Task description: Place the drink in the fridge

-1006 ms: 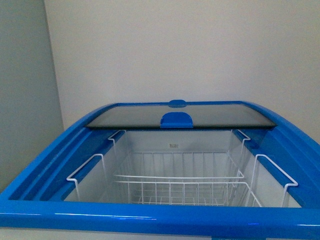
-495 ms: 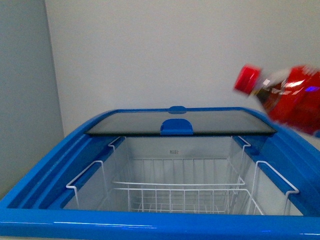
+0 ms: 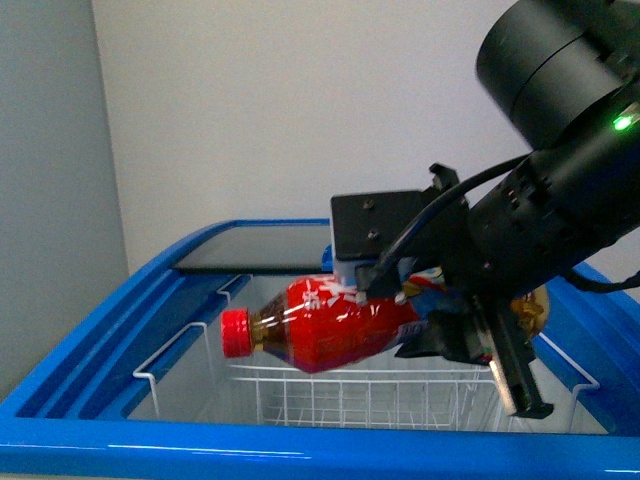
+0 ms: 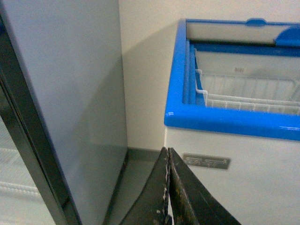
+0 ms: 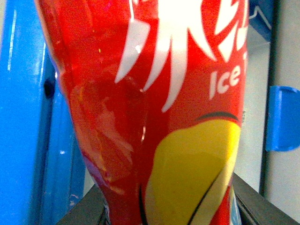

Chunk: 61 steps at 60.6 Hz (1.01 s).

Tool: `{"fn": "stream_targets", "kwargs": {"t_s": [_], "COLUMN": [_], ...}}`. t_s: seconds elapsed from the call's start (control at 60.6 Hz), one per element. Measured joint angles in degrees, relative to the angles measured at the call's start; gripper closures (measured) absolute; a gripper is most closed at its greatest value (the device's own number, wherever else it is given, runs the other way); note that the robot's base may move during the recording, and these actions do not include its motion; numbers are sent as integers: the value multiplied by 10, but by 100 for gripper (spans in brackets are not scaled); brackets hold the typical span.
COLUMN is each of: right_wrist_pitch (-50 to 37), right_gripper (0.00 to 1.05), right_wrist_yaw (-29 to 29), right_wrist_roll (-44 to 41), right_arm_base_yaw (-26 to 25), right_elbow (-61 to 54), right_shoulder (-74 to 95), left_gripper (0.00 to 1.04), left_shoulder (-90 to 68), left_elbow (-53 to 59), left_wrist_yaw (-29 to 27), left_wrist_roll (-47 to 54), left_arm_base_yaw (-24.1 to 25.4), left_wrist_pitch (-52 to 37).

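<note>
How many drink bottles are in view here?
1. The bottle hangs sideways in the right end effector over the basket of the fridge. The arm hides part of the basket.

The drink [image 3: 330, 335] lies sideways in the right gripper [image 3: 468, 325], above the basket [image 3: 340, 398] inside the fridge [image 3: 300, 442], cap leftward.

Soft even indoor light, faint glare along the fridge [image 3: 300, 440] rim.

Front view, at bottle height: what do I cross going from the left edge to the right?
Blue left rim of the fridge → white wire basket hook → red cap → drink, lying sideways → right gripper, jaws shut on the drink → blue right rim.
</note>
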<state>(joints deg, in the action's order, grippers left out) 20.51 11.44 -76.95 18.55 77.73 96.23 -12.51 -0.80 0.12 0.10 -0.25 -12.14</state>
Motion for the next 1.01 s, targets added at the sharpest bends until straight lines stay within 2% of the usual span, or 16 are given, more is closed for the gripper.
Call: {"fn": "stream_targets", "kwargs": {"t_s": [0.165,0.231,0.297,0.627,1.006], "right_wrist_pitch": [-29,-44,-54,-96,-164], "right_gripper": [62,62,62,62,62], "right_wrist_yaw": [-34,-44,-53,-83,-106], "right_wrist_roll": [-2,1,5,19,14], "right_arm_base_yaw": [16,16,16,16,13], "right_elbow": [45,65,79,141,156], "right_shoulder": [83,109,125,212,275], "left_gripper": [102,102,102,102,102], "left_shoulder": [26,80,110,122,122], "left_elbow": [0,0,0,0,0], "left_wrist_yaw": [-1,-1,-1,-1,-1], "left_wrist_roll": [0,0,0,0,0], "left_arm_base_yaw": [0,0,0,0,0], "left_wrist_pitch": [23,96,115,121,121]}}
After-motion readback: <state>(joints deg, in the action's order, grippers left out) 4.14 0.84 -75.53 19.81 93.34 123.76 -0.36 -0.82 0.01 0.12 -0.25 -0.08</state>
